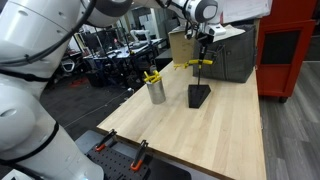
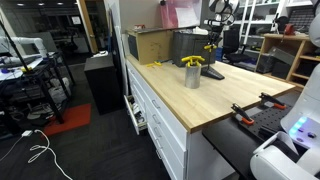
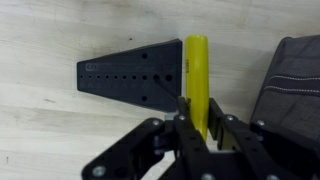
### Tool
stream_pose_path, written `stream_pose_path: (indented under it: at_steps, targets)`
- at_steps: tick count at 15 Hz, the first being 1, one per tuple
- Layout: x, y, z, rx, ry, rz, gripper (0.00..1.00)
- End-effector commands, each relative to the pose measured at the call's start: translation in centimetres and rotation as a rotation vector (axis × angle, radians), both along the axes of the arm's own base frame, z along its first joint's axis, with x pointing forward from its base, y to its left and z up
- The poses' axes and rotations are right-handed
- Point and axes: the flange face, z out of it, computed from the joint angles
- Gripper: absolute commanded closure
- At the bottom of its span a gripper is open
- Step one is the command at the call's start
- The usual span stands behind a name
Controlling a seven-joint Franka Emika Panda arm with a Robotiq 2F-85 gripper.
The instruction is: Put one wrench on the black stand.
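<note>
Jaws clamping on wrench [image 3: 197,70]; wrench standing in a hole of black stand [image 3: 135,72], crossing its wide end in wrist view; black stand sitting on tabletop [image 1: 220,135]; silver cup [image 1: 156,93] standing near black stand, holding other yellow wrenches [image 1: 150,76].

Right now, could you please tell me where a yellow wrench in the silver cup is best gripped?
Grip a yellow wrench by the end sticking out above the silver cup rim, coming from above: it leans there, lower part inside the cup.
</note>
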Motion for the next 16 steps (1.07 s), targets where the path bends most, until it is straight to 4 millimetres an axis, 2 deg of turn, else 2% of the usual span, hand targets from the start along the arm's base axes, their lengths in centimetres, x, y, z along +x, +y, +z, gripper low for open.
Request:
stream_pose_path:
  at_steps: [1, 16]
  targets:
    - [0.2, 0.3, 0.4, 0.010, 0.006, -0.026, 0.94]
    - [0.8, 1.9, -0.1, 0.007, -0.014, 0.035, 0.94]
